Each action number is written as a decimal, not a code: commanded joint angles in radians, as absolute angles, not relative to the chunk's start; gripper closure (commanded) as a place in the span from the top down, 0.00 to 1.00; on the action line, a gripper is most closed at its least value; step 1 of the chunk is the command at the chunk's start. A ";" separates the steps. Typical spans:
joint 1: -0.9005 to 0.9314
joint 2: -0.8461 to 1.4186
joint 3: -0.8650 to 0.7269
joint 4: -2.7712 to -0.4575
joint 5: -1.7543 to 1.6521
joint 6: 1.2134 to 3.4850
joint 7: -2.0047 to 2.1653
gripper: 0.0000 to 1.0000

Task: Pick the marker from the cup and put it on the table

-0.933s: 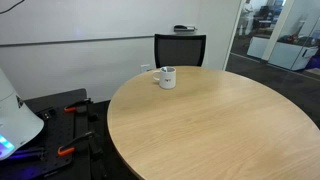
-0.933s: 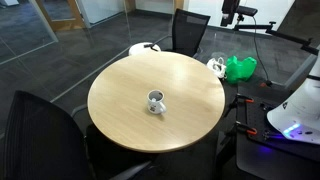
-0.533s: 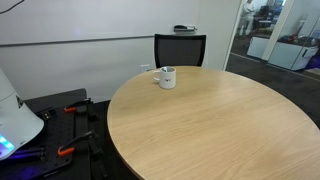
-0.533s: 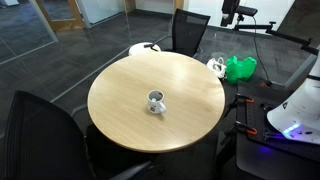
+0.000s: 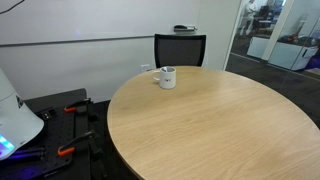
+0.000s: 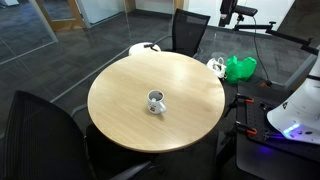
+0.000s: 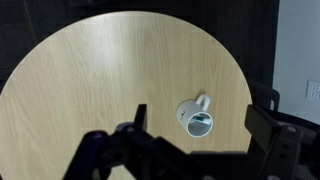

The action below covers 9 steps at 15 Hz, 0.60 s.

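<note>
The cup (image 7: 186, 111), a small white mug with a side handle, stands upright on the round wood-grain table (image 7: 90, 70). It also shows in both exterior views (image 5: 167, 77) (image 6: 156, 101). The green marker (image 7: 200, 117) rests inside it, seen from above in the wrist view. My gripper (image 7: 201, 128) is open and empty, high above the table, with its dark fingers framing the cup from either side. The gripper shows in only one of the exterior views, near the top edge; the white robot base (image 6: 296, 108) shows in both.
A black chair (image 5: 180, 48) stands behind the table, and another chair (image 6: 40, 122) is at its near side. A green bag (image 6: 240, 68) and a white object lie on the floor. Tools lie on a dark mat (image 5: 66, 110) by the robot base.
</note>
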<state>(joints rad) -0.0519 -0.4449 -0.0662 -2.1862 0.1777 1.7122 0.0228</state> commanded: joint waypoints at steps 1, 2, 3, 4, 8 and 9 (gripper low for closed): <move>-0.041 -0.409 -0.075 -2.174 0.194 1.771 -0.033 1.00; -0.037 -0.398 -0.083 -2.173 0.211 1.790 -0.062 1.00; -0.035 -0.388 -0.088 -2.172 0.223 1.810 -0.087 1.00; -0.032 -0.373 -0.094 -2.171 0.232 1.833 -0.122 1.00; -0.017 -0.309 -0.128 -2.162 0.290 1.900 -0.291 1.00; -0.015 -0.292 -0.134 -2.162 0.308 1.916 -0.330 1.00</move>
<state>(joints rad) -0.0391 -0.3450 -0.1013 -2.1852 0.2594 1.8803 -0.2261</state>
